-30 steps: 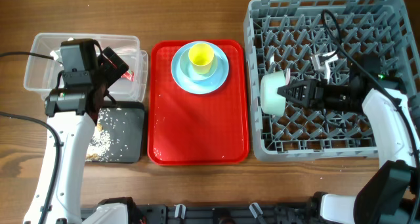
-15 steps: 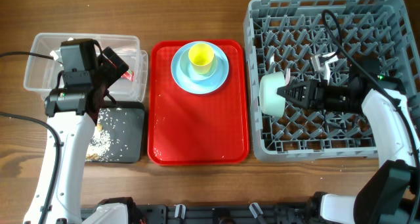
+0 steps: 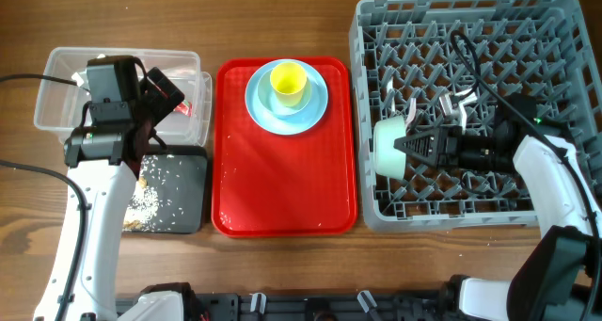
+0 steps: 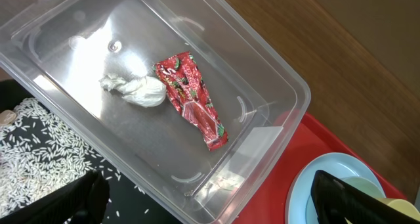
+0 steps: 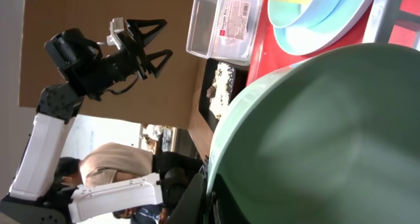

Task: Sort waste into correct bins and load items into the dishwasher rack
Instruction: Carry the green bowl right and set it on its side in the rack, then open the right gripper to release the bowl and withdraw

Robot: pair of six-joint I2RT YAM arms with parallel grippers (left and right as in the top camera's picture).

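The pale-green bowl (image 3: 386, 147) stands on edge at the left side of the grey dishwasher rack (image 3: 555, 39). My right gripper (image 3: 403, 144) is shut on its rim. The bowl fills the lower right of the right wrist view (image 5: 328, 138), with one finger (image 5: 203, 191) against its rim. My left gripper (image 3: 155, 97) is open and empty above the clear tub (image 3: 56, 67). In the left wrist view the tub (image 4: 275, 73) holds the red-and-white wrapper (image 4: 193, 99) and the white tissue (image 4: 134, 90). The yellow cup (image 3: 289, 81) sits on the light-blue plate (image 3: 315, 109). The black tray (image 3: 183, 203) holds rice and food scraps (image 3: 143, 203).
The flat red serving tray (image 3: 282, 180) lies between the bins and the rack, with the plate at its far end. White cutlery (image 3: 458, 97) stands among the rack's pegs behind the bowl. The black tray lies just in front of the clear tub.
My right gripper has moved the green bowl a little toward the front of the rack. The left arm has not moved.
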